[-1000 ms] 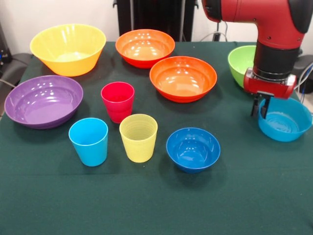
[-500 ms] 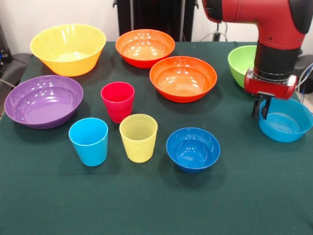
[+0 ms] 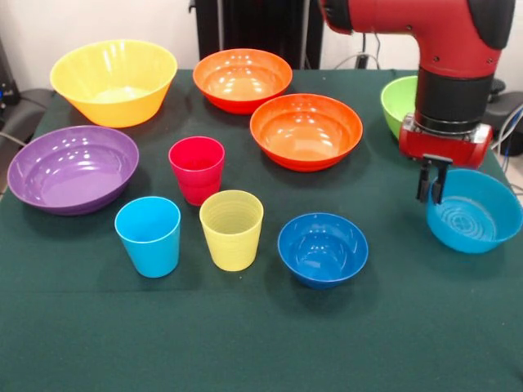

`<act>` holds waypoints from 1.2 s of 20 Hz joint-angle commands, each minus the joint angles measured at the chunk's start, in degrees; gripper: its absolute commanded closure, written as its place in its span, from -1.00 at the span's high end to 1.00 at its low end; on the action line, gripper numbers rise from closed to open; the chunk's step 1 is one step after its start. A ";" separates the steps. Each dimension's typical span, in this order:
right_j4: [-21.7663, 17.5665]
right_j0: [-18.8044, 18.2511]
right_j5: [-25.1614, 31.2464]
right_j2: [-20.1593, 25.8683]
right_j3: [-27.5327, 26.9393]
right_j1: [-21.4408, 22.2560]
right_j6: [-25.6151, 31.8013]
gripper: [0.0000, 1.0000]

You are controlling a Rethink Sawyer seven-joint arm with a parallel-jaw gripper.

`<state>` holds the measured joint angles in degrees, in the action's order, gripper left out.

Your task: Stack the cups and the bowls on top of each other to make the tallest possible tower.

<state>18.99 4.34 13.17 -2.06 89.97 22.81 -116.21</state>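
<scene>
My gripper (image 3: 431, 186) hangs at the right of the table, its two fingers pinched on the left rim of the small lighter blue bowl (image 3: 478, 214). That bowl tips its opening toward the camera. The small dark blue bowl (image 3: 323, 249) rests upright at centre front. To its left stand the translucent yellow cup (image 3: 232, 229), the light blue cup (image 3: 149, 235) and, just behind them, the red-pink cup (image 3: 197, 167), all upright and apart. Nothing is stacked.
A lime green bowl (image 3: 399, 102) sits behind the arm, partly hidden by it. Two orange bowls (image 3: 243, 79) (image 3: 306, 131) lie at the back centre, a large yellow bowl (image 3: 114, 82) at the back left and a purple bowl (image 3: 72, 167) at the left. A dark green cloth (image 3: 245, 343) covers the table.
The gripper's fingers have come together on the lighter blue bowl's rim. The arm has shifted slightly left, and the bowl now tilts toward the camera.
</scene>
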 commanded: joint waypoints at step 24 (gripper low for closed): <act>-7.07 -15.41 -0.63 15.32 5.75 7.89 -0.70 -1.00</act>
<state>16.90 -9.63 13.19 7.60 91.88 31.68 -116.21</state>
